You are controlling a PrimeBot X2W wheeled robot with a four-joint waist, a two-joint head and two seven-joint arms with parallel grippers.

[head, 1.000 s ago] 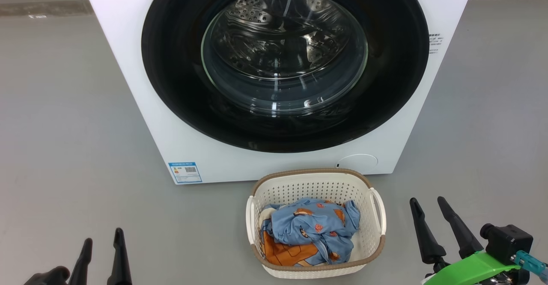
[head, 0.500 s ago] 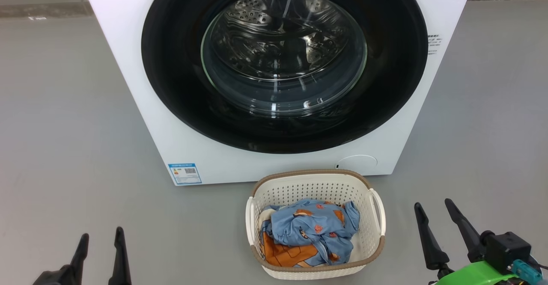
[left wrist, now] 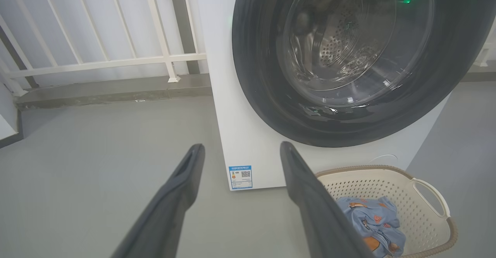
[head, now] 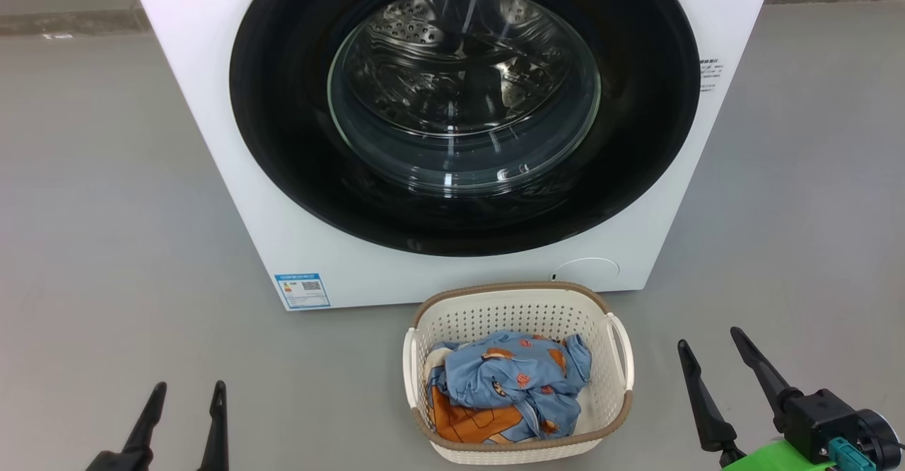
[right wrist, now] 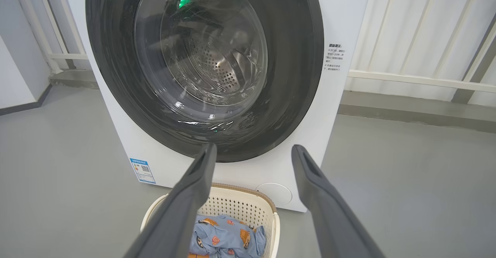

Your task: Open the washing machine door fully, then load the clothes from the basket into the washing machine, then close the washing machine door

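Washing machine door (head: 463, 103) shut, blue printed clothes (head: 509, 386) heaped in the basket (head: 516, 312).
You see the door closed flush against the white washing machine (head: 212, 138), with the basket on the grey floor (head: 106, 245) just in front of it. Your left tool (head: 191, 384) and right tool (head: 708, 336) hover low on either side of the basket, each spread wide and holding nothing.

Left gripper (head: 189, 387) has its two dark fingers spread wide, pointing up and empty. Right gripper (head: 708, 338) also gapes empty, its fingers leaning slightly left above a green wrist mount (head: 771, 458).
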